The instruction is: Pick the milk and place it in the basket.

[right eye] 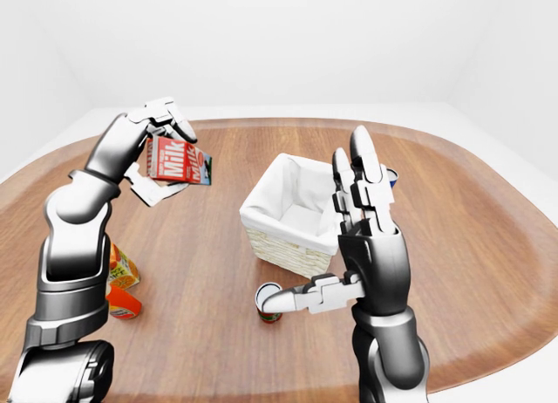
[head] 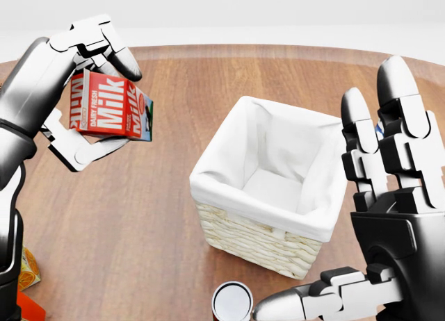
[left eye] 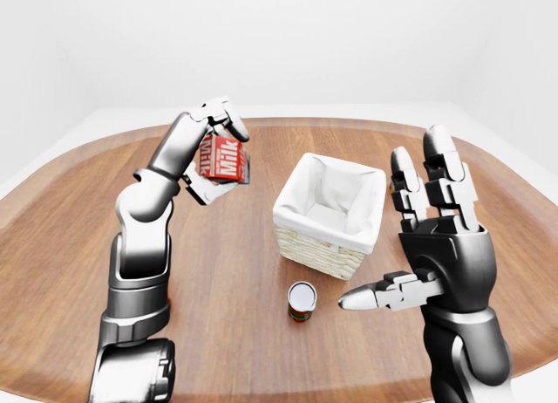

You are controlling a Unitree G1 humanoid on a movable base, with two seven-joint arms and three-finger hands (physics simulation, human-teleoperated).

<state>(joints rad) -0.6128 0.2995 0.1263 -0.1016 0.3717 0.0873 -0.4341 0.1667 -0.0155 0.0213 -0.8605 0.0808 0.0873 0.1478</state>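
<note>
White walls ring the round wooden bench [left eye: 244,272], above which the milk [head: 110,104] carton hangs clear of the surface, up and to the left of the basket [head: 268,227], clamped in the fingers of the left robot hand [head: 87,92]. Right of the basket, the right robot hand [head: 389,217] stands with fingers spread, empty. A can [left eye: 302,300] stands just below the basket.

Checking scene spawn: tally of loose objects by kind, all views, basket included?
Milk carton, in the left hand: 1
Basket: 1
Can: 1
Orange boxes, table's left side: 2
Blue item behind the right hand, kind unclear: 1
Total: 6
</note>
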